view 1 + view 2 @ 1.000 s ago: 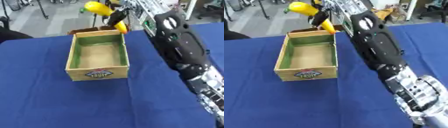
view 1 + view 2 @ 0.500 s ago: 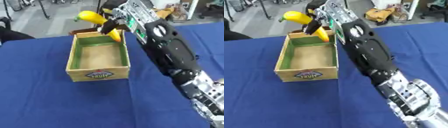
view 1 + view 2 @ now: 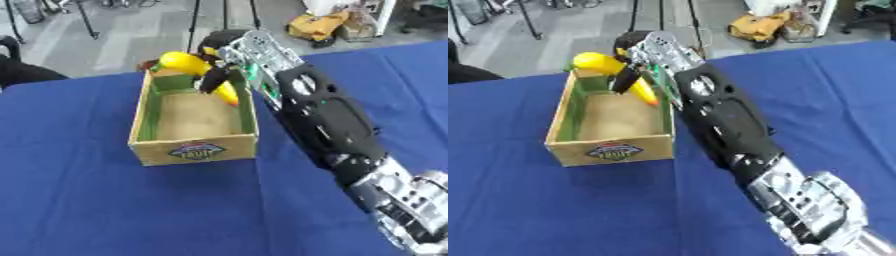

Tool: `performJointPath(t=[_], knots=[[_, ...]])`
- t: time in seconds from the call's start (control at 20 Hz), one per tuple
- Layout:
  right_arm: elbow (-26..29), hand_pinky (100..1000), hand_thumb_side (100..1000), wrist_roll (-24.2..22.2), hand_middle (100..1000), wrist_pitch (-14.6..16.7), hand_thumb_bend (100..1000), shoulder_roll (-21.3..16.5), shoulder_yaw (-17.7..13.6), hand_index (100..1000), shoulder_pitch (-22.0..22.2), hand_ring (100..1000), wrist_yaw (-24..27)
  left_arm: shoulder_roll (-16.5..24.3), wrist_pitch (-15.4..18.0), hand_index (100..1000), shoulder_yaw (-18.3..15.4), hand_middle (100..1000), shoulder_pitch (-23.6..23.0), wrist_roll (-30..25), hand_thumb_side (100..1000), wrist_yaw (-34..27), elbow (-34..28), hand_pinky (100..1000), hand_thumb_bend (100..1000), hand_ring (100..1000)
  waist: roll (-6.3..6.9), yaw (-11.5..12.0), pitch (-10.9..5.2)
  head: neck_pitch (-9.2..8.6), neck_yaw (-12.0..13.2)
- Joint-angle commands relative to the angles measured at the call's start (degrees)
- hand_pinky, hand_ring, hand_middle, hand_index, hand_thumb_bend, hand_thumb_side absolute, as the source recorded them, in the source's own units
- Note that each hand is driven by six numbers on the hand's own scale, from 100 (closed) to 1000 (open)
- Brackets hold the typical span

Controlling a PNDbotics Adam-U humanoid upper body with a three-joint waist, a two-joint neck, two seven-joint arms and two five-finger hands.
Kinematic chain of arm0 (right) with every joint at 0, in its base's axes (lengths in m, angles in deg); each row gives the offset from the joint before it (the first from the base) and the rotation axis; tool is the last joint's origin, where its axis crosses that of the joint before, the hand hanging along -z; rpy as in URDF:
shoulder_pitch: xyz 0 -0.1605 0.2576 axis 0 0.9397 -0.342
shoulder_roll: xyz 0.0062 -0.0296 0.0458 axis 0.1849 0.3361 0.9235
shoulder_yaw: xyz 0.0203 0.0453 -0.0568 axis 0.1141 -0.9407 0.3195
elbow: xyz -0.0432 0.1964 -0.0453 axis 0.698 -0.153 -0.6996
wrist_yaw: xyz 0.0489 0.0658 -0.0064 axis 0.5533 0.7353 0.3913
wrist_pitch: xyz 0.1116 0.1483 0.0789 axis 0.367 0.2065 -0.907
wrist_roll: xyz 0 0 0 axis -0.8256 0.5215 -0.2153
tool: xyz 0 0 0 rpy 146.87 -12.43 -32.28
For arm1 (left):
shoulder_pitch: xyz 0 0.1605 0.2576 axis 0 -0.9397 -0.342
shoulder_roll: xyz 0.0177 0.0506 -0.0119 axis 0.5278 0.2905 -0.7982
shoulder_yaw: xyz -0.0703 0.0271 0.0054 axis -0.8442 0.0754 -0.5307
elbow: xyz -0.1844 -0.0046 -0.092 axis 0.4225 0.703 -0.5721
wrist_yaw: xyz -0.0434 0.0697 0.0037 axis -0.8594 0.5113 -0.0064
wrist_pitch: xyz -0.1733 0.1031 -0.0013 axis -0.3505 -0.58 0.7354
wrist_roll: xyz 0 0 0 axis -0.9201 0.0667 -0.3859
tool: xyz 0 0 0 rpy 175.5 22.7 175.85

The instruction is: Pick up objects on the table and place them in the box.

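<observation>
Banana, pinched in the curled fingers of the right hand, hangs over the box at its 12 o'clock end, positioned for release inside.

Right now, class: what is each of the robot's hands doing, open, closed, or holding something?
Right hand: closed on a yellow banana, held over the far end of the wooden box.
Left hand: not in view.

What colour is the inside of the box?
Green walls inside the box, with a tan floor; best seen in the left eye view.
</observation>
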Motion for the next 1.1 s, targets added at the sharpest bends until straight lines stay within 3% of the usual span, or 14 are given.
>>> performJointPath(t=[0.05, 0.9, 1.1], knots=[[-0.4, 635, 587, 0.9, 674, -0.3, 100, 0.4, 0.1, 644, -0.9, 826, 0.8, 0.7, 0.0, 784, 0.1, 820, 0.5, -0.4, 923, -0.1, -1.2, 420, 100, 819, 0.05, 0.2, -0.73, -0.68, -0.2], [-7.9, 638, 569, 2.2, 687, -1.0, 100, 2.9, 0.1, 653, -0.1, 840, 1.4, 0.2, -0.1, 784, 0.0, 822, 0.7, -0.5, 921, -0.1, -1.2, 416, 100, 821, -0.01, 0.5, -0.09, -1.34, -0.7], [-8.9, 682, 568, 2.0, 718, -1.1, 100, 3.2, 0.0, 692, 0.1, 872, 1.9, 0.2, -0.1, 783, 0.0, 821, 0.6, -0.5, 918, -0.1, -1.2, 416, 100, 821, 0.03, 0.5, -0.12, -1.41, -0.8]])
